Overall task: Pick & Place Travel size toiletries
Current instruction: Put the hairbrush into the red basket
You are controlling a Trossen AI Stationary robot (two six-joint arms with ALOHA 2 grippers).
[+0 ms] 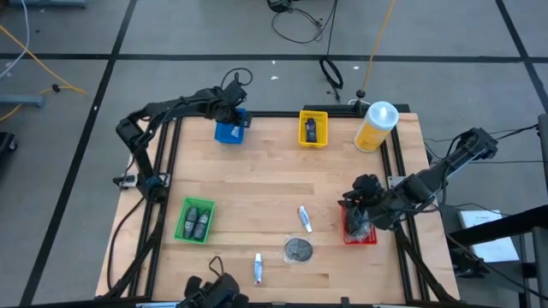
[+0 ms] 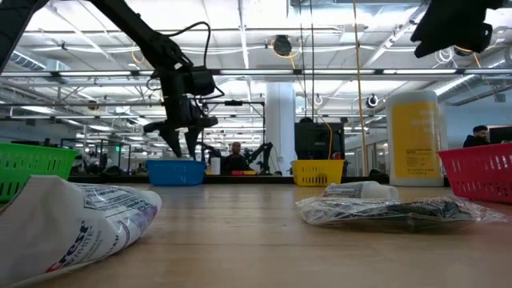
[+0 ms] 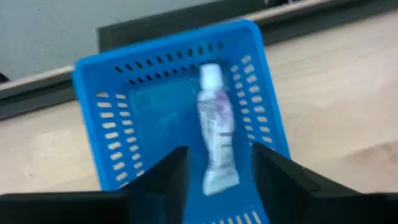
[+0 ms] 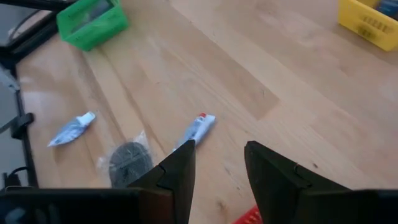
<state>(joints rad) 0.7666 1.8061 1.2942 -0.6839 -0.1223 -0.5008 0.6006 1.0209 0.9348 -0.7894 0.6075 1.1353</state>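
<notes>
Left claw [image 3: 214,171] hangs open, empty, over the blue plastic tray [image 3: 99,124]; white tube [image 3: 216,134] lies inside, apparently released.

Right claw [image 4: 219,162], open and empty, hovers above the red tray [image 1: 358,235], well apart from the blue one.

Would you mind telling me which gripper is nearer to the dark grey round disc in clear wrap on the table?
The right gripper: it hovers open by the red tray, some way off from the disc. The left gripper is open above the blue tray at the table's far edge.
</notes>
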